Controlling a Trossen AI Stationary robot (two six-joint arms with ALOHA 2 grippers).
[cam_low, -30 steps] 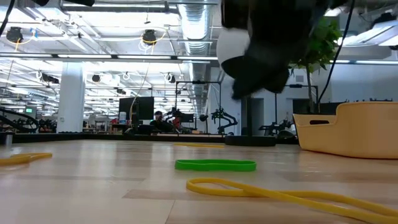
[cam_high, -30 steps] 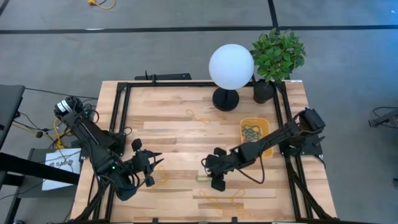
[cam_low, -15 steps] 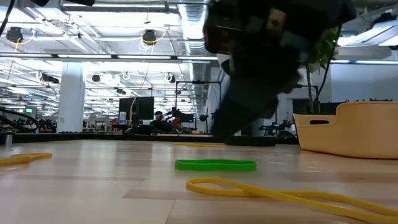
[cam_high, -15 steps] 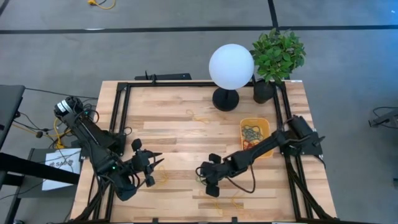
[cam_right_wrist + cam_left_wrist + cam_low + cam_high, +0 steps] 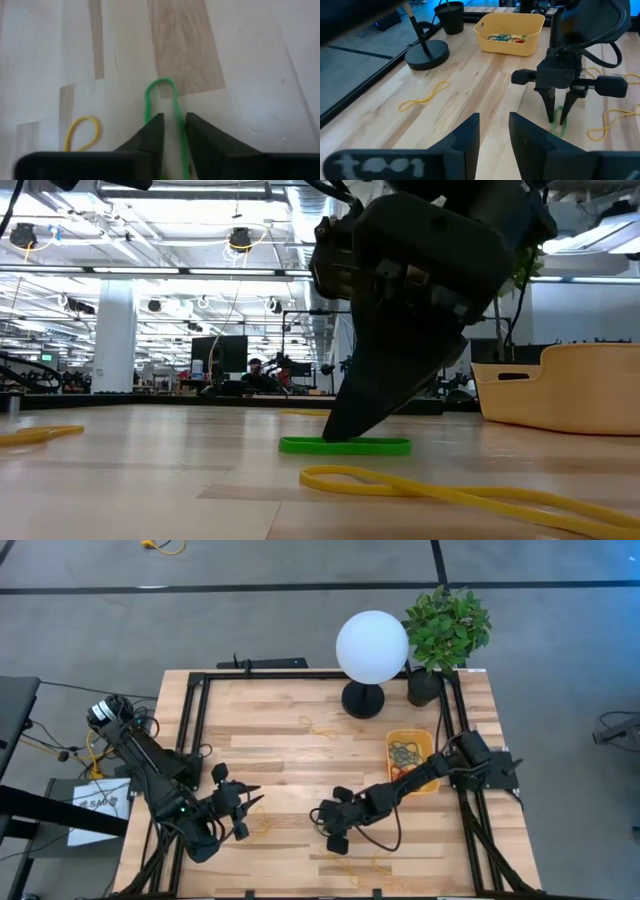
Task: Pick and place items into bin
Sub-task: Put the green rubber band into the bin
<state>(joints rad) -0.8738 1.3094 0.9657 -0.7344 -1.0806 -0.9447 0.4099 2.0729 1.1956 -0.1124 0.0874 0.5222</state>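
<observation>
A green rubber-band loop (image 5: 345, 445) lies flat on the wooden table near its near edge. My right gripper (image 5: 174, 125) stands over it, pointing down, fingers open a little with their tips at the table. One strand of the loop (image 5: 179, 117) runs between the fingers, and the loop's rounded end (image 5: 161, 85) lies beyond them. The yellow-orange bin (image 5: 412, 760) sits by the table's right side with several bands inside. My left gripper (image 5: 245, 802) is open and waits near the near-left corner, touching nothing. My right gripper comes at the green loop from above, pointing down, with one finger (image 5: 152, 131) inside the loop and the other (image 5: 197, 131) outside it. The loop lies flat on the table. Whether the fingers touch the strand, I cannot tell.
Yellow bands lie on the table: two near the front (image 5: 450, 490), one by my left gripper (image 5: 262, 825), one toward the middle (image 5: 318, 727). A white globe lamp (image 5: 371, 648) and a potted plant (image 5: 445, 630) stand at the far edge. A black frame (image 5: 195, 730) borders the table.
My right gripper has moved toward the table's left and near edge and come down from well above the table until its fingertips stand at the green loop. The loop has stayed where it was. My left arm has kept still.
</observation>
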